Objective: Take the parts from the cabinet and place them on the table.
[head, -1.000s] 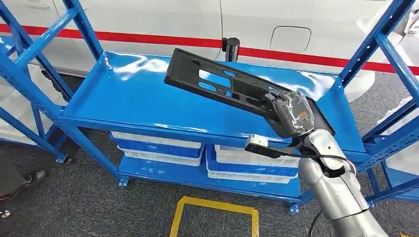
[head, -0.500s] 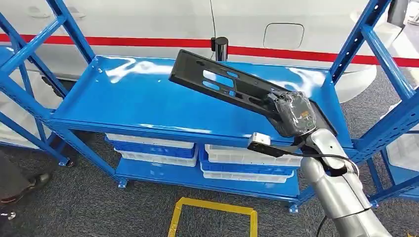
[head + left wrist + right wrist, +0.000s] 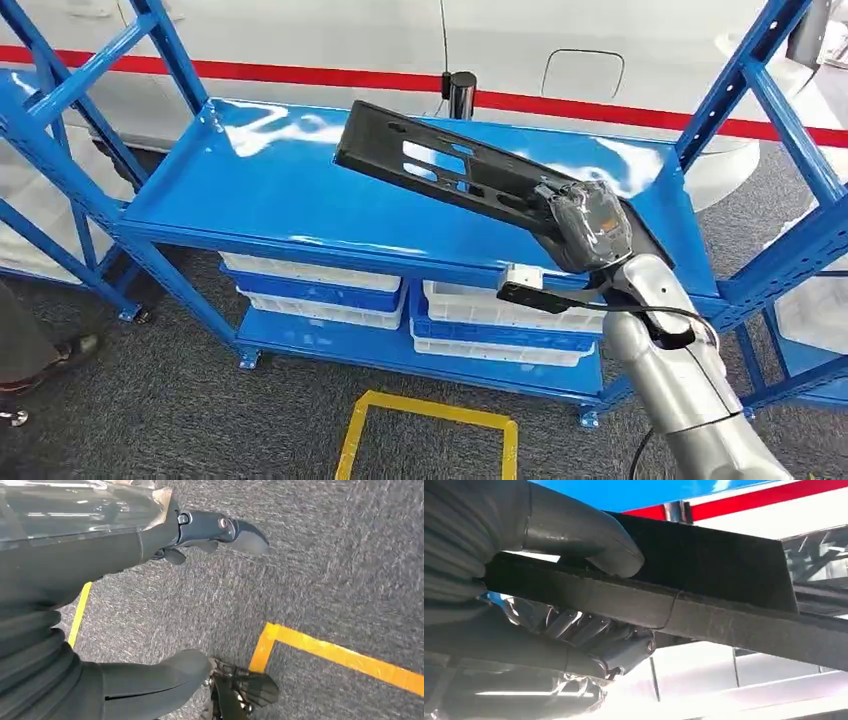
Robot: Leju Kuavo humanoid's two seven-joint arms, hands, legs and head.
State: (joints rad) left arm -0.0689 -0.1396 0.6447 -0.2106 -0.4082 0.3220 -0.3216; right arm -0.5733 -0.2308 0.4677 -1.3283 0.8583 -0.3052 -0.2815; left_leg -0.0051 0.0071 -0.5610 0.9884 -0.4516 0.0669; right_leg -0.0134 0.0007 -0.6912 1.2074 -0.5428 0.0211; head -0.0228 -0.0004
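Right arm [image 3: 670,380] comes up from the lower right of the head view, silver, cable looped at the wrist. Right hand [image 3: 588,228] grips one end of the black part [image 3: 450,170], a long flat plastic panel with cutouts; in the right wrist view the thumb [image 3: 579,535] presses one face of the part [image 3: 704,580] and the darker fingers [image 3: 609,645] curl under the other. Part sticks out up and to the left from the hand, tilted, far end raised above the blue shelf [image 3: 300,200]; whether the near end touches the shelf surface is hard to tell, hidden behind the hand. Left hand [image 3: 150,535] hangs low over grey carpet [image 3: 325,555] with yellow floor tape [image 3: 340,652] below it, holds nothing, fingers look loosely apart though the view is partial. Yellow tape outline [image 3: 430,440] on the floor in front of the rack. Under the top shelf, white and blue bins [image 3: 320,290] stacked on the lower level. A person's shoe [image 3: 70,352] at the left edge on the carpet. Behind the rack, a white vehicle body with a red stripe [image 3: 300,76] and a black post [image 3: 461,92].
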